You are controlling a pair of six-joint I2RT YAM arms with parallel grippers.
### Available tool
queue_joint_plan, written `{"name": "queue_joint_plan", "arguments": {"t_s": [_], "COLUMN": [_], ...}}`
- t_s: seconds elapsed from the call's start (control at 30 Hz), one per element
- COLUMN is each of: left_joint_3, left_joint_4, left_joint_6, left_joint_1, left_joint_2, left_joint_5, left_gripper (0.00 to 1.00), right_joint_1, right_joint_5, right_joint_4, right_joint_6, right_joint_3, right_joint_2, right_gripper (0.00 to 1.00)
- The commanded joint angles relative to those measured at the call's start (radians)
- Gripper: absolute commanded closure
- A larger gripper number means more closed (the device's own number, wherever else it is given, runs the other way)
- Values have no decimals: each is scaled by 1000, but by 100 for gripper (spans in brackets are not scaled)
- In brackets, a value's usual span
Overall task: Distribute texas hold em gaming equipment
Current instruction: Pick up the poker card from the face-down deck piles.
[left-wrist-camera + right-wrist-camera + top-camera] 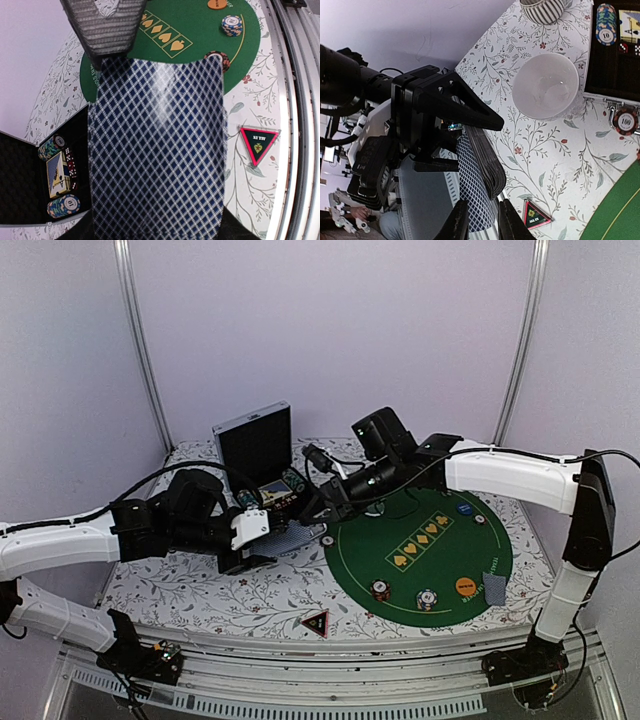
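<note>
My left gripper [272,540] holds a deck of blue-and-white diamond-backed cards [296,537]. The deck fills the left wrist view [155,150] and hides those fingers. My right gripper [482,225] is closing, its fingers [457,222] on either side of the top card [475,200], which bows away from the deck. Its ribbed finger [105,30] shows over the deck's far edge. The black red-edged triangle [315,622] lies on the cloth near the front. Chip stacks [379,589], an orange disc [464,586] and one card [493,587] lie on the green mat [440,560].
An open black case [255,445] with chips [63,206] and more cards stands behind the left arm. A white bowl [545,85] and a grey ribbed mug [542,7] sit beside it. A lone chip [625,120] lies by the case. Blue [464,508] and white [480,519] discs sit at the mat's back.
</note>
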Motion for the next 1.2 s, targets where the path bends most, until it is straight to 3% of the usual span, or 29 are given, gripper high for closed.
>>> {"name": "queue_joint_plan", "arguments": {"t_s": [0.0, 0.2, 0.4, 1.17], "left_joint_3": [10, 12, 10, 9], "left_joint_4": [5, 6, 6, 3], "left_joint_6": [-3, -3, -3, -3], "left_joint_1": [8, 8, 8, 8], "left_joint_2": [-11, -11, -11, -11], "left_joint_5": [8, 6, 7, 2], "left_gripper": [41, 41, 41, 41], "right_joint_1": [-2, 0, 0, -85], "right_joint_5": [-37, -51, -64, -7], "right_joint_4": [-11, -13, -17, -128], "right_joint_6": [-8, -1, -1, -66], "right_joint_3": [-6, 1, 20, 17], "right_joint_2": [16, 44, 63, -127], "right_gripper": [80, 78, 97, 98]}}
